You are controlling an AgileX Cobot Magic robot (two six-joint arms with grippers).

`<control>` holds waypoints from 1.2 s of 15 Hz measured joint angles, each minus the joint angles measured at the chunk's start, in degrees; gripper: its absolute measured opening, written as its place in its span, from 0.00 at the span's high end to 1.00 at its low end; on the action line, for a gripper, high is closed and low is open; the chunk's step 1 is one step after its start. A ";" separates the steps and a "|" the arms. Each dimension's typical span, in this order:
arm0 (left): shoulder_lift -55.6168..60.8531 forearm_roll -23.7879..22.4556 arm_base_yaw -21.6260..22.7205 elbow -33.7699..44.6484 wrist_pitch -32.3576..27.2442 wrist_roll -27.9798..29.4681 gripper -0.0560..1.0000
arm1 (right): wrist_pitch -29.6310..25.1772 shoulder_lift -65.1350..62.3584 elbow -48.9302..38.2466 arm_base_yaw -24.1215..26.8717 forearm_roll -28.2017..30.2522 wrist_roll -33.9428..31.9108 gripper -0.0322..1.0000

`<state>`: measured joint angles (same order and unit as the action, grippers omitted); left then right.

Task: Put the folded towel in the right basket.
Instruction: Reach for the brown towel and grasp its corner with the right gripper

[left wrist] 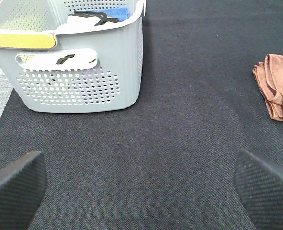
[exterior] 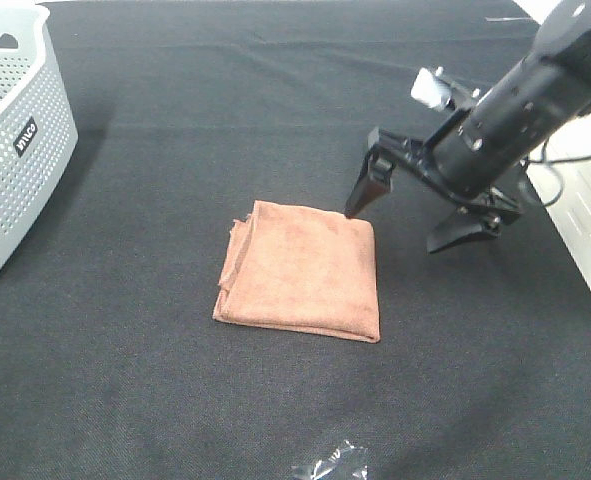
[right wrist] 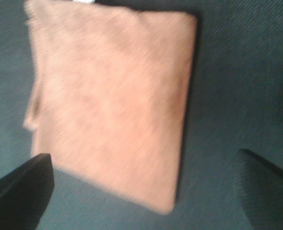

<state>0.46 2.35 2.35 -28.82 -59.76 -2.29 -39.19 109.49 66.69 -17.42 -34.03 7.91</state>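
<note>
Exterior high view, folded towel (exterior: 300, 270) rust-orange, flat, squarish, right claw (exterior: 395, 230) apart, left claw (left wrist: 141, 191) apart.

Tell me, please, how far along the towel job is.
Nothing done yet: the folded towel lies flat on the mat. In hand: the right gripper hangs open by its corner. Left: grasp, lift, drop it in the right basket.

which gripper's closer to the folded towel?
Right. The right gripper hovers open at a corner of the folded towel; the left gripper is open by the left basket, the towel well off.
</note>
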 joint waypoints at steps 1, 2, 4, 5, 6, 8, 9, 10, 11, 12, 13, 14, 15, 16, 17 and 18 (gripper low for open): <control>0.00 0.00 0.00 0.00 0.00 0.00 0.01 | 1.72 1.55 0.00 0.00 -0.23 0.00 0.03; 0.00 0.00 0.00 0.00 0.00 0.00 0.01 | 3.44 2.98 0.00 0.00 -0.46 0.06 0.03; 0.00 0.00 0.00 0.00 0.00 0.00 0.01 | 5.16 5.50 0.00 0.00 -1.60 0.92 0.03; 0.00 0.00 0.00 0.00 0.00 0.00 0.01 | 5.39 6.53 0.00 0.00 -1.83 1.49 0.03; 0.00 0.00 0.00 0.00 0.00 0.00 0.01 | 5.73 8.02 0.00 0.00 -2.18 1.95 0.03; 0.00 0.00 0.00 0.00 0.00 0.00 0.01 | 6.36 9.28 0.29 0.00 -4.41 3.90 0.03; 0.00 0.00 0.00 0.00 0.00 0.00 0.01 | 6.42 10.03 0.69 0.00 -7.28 6.02 0.03; 0.00 0.00 0.00 0.00 0.00 0.00 0.01 | 6.30 10.60 0.74 0.00 -10.03 7.85 0.03; 0.00 0.00 0.00 0.00 0.00 0.00 0.01 | 5.96 11.34 0.92 0.00 -13.29 10.03 0.04; 0.00 0.00 0.00 0.00 0.00 0.00 0.01 | 5.39 12.15 1.15 0.00 -16.33 12.15 0.04; 0.00 0.00 0.00 0.00 0.00 0.00 0.01 | 5.39 12.15 1.15 0.00 -16.33 12.15 0.04; 0.00 0.00 0.00 0.00 0.00 0.00 0.01 | 5.04 13.01 1.43 -0.52 -19.54 13.87 0.04; 0.00 0.00 0.00 0.00 0.00 0.00 0.01 | 5.33 14.15 1.60 -2.29 -25.10 16.62 0.06; 0.00 0.00 0.00 0.00 0.00 0.00 0.01 | 5.96 14.73 1.60 -3.84 -28.36 18.68 0.09; 0.00 0.00 0.00 0.00 0.00 0.00 0.01 | 6.99 15.24 1.78 -5.73 -31.34 20.86 0.12; 0.00 0.00 0.00 0.00 0.00 0.00 0.01 | 7.85 15.70 2.52 -7.51 -33.35 22.69 0.16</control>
<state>0.46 2.35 2.35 -28.82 -59.76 -2.29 -31.34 125.19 69.21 -24.92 -67.38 30.60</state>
